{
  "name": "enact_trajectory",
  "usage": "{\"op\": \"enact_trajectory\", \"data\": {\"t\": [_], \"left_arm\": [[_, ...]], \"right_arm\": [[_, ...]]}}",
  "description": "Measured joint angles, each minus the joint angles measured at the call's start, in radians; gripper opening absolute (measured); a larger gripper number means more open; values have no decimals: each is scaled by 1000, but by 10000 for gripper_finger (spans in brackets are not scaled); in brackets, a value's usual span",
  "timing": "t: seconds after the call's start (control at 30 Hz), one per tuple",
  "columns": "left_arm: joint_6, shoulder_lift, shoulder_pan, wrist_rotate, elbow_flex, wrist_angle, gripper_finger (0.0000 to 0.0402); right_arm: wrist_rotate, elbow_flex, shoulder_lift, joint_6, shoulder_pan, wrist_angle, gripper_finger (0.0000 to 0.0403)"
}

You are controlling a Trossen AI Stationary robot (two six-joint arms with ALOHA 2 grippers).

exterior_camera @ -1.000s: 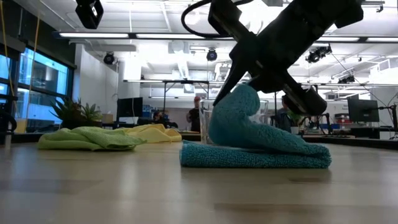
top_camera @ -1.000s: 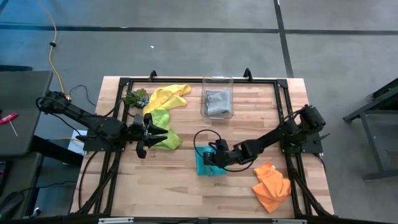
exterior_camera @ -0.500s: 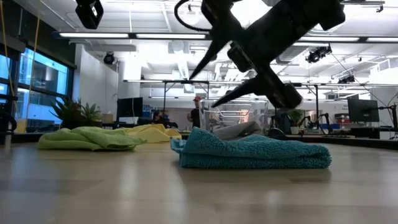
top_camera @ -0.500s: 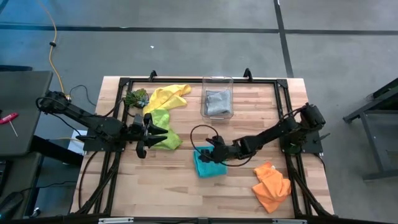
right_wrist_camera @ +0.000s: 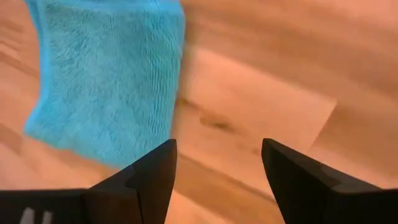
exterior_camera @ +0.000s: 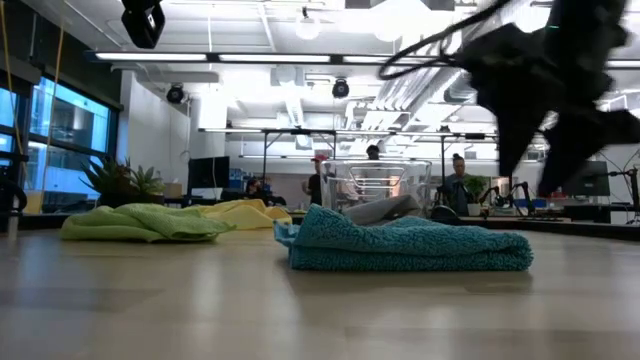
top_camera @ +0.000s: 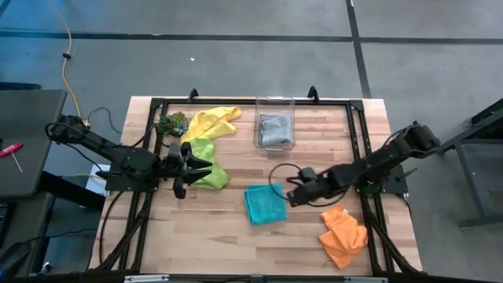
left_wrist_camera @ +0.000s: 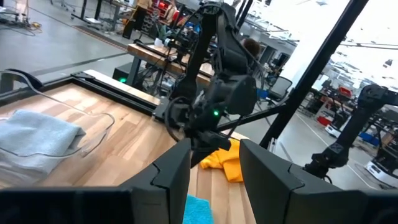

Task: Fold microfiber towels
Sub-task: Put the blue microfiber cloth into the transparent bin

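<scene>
- Five soft towels sit on the big wooden table (top_camera: 236,236), and none of them is in a hand.
- The orange towel (top_camera: 343,236) is the biggest heap. It lies crumpled near the right front corner of the table. It looks light and floppy, so I think a corner or an edge is the best place to pinch it.
- The yellow towel (top_camera: 211,121) lies bunched up at the back left, touching the lime green towel (top_camera: 206,162) just in front of it. Both look soft and will sag when lifted.
- The teal towel (top_camera: 265,203) lies folded flat in the middle of the table. The low view shows it as a neat thick pad.
- The grey towel (top_camera: 274,130) sits inside the clear box (top_camera: 275,103) at the back.
- The right hand (top_camera: 292,193) is just beside the teal towel, on its right, and not touching it. Its fingers are spread apart with nothing between them.
- The left hand (top_camera: 182,167) waits over the left edge of the lime green towel. Its fingers stand a little apart, and the left wrist view shows nothing between them.
- A small leafy plant (top_camera: 171,123) sits by the yellow towel.
</scene>
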Motion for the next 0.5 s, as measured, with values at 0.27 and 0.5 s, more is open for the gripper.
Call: {"op": "enact_trajectory", "data": {"t": [0.27,0.5], "left_arm": [[-1,0,0,-18,0,0,129],[-45,0,0,-40,0,0,129]], "right_arm": [[36,-248,-81,103,49,491,235],[-14,-236,-81,-62,-5,534,273]]}}
